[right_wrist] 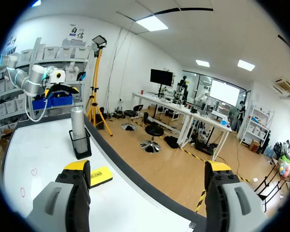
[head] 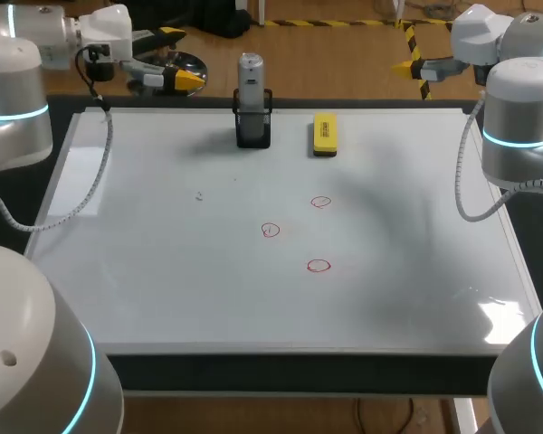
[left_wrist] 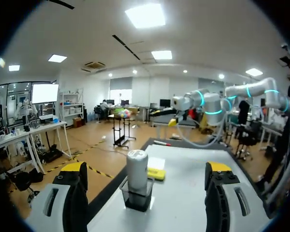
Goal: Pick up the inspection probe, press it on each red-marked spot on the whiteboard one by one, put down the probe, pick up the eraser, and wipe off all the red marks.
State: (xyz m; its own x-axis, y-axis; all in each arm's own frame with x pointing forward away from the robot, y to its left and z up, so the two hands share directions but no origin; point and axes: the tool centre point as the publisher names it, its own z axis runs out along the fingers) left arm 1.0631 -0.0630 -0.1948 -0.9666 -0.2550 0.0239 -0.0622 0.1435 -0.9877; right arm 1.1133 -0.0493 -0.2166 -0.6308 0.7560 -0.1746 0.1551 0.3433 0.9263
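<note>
The silver inspection probe [head: 251, 81] stands upright in a black holder [head: 252, 128] at the whiteboard's far edge; it also shows in the left wrist view as the probe [left_wrist: 137, 168] ahead of the fingers. The yellow eraser [head: 325, 134] lies just right of the holder. Three red circle marks [head: 320, 202], [head: 271, 230], [head: 318, 266] sit mid-board. My left gripper [head: 176, 72] hangs open at the far left corner, apart from the probe. My right gripper [head: 416, 61] hangs open at the far right corner. In the right wrist view the probe [right_wrist: 77, 124] and eraser [right_wrist: 100, 176] lie ahead of its open gripper [right_wrist: 147, 186].
The whiteboard [head: 163, 271] covers nearly the whole table. Grey cables [head: 90, 190] hang from the left arm over the board's left edge, and another cable [head: 466, 194] loops from the right arm at the right edge.
</note>
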